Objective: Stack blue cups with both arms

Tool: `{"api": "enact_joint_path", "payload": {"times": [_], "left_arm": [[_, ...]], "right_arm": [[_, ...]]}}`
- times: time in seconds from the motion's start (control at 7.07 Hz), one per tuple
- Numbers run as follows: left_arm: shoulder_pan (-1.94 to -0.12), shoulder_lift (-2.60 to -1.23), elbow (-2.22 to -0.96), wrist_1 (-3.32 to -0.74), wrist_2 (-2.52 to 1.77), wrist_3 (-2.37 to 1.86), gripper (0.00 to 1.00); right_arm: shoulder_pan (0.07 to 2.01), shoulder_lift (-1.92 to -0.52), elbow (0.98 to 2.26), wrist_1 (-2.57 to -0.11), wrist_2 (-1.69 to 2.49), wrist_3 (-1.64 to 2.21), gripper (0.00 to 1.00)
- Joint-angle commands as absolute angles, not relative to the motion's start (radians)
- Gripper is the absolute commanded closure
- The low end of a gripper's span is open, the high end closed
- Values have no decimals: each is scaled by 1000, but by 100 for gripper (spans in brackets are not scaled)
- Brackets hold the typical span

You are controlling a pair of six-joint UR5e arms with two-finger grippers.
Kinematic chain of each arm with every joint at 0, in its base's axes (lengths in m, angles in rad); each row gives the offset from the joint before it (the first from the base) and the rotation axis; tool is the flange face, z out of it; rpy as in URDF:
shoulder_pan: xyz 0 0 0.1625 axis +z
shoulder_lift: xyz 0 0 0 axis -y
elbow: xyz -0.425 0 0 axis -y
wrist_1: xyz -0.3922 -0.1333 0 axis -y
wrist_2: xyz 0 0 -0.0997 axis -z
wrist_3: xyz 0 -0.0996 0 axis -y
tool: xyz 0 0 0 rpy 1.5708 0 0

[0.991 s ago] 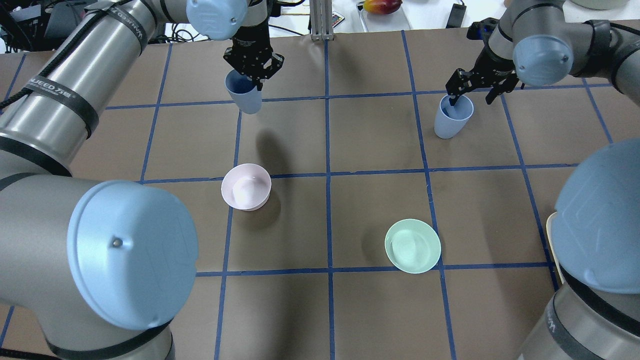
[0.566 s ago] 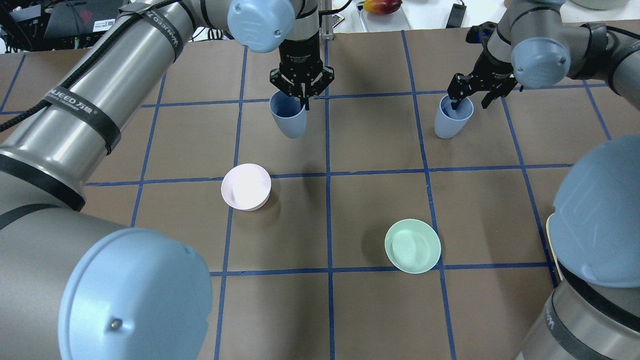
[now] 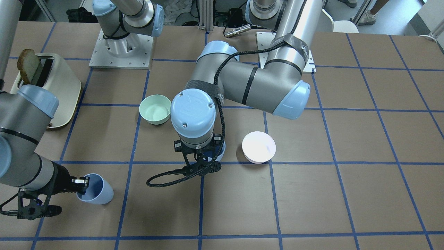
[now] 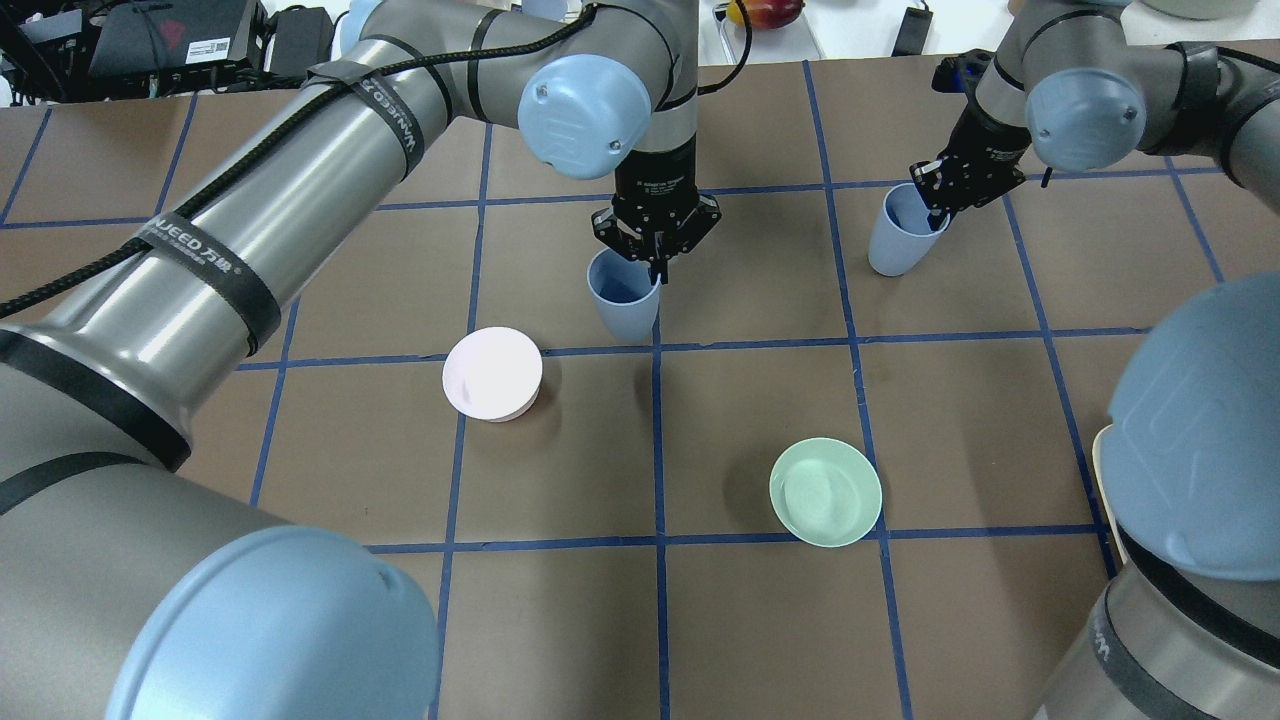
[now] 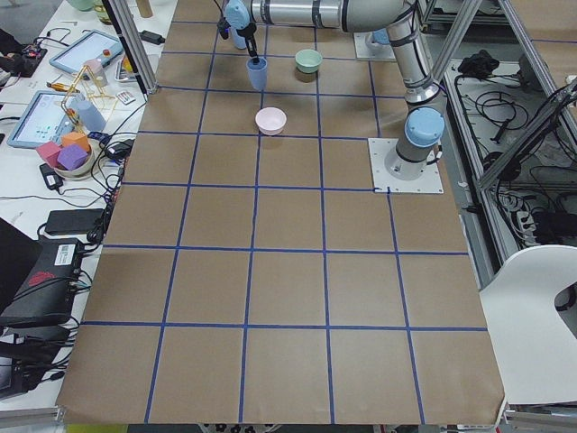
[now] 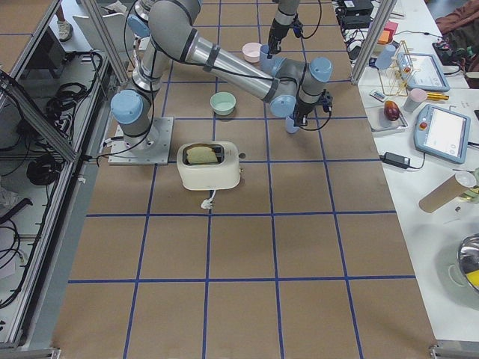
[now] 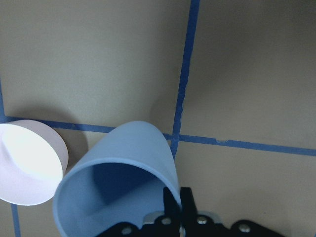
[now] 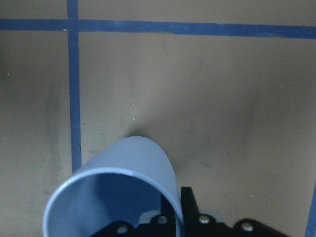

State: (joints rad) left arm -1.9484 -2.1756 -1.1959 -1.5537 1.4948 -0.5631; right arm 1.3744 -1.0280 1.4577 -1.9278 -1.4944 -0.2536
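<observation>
Brown paper gridded with blue tape covers the table (image 4: 760, 620). In the overhead view the left arm (image 4: 250, 250) reaches from lower left to centre, and the right arm (image 4: 1190, 430) fills the right edge. A toaster (image 3: 59, 86) sits at the front view's left. The pink bowl (image 4: 492, 373) lies left of centre, the green bowl (image 4: 825, 491) lower right. The left gripper (image 4: 657, 262) is clamped on the left cup (image 4: 622, 298) just above centre. The right gripper (image 4: 938, 210) pinches the rim of the right cup (image 4: 900, 238) at upper right.
</observation>
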Motion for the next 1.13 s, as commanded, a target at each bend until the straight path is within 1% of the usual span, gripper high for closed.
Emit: {"api": "enact_joint_path", "payload": {"times": [0.0, 0.14, 0.42, 0.57, 0.71, 0.99], "left_arm": [[-1959, -2180, -1264, -1522, 1468, -617, 100], [-1968, -2180, -1282, -1479, 1467, -611, 100], [-1971, -2171, -1321, -1462, 1419, -601, 100], [-1974, -2177, -1324, -1463, 1423, -600, 69], [-1974, -2192, -1322, -1451, 1420, -613, 1], [-1951, -2133, -1283, -1445, 1427, -592, 0]], "right_arm": [[1374, -1031, 1366, -1808, -1494, -252, 100], [1374, -1028, 1321, -1730, -1494, -253, 100], [1379, -1034, 1316, -1721, -1494, -250, 100], [1381, -1035, 1316, -1720, -1494, -247, 100], [1382, -1035, 1316, -1717, -1494, -247, 100], [1390, -1057, 1319, -1713, -1493, -247, 100]]}}
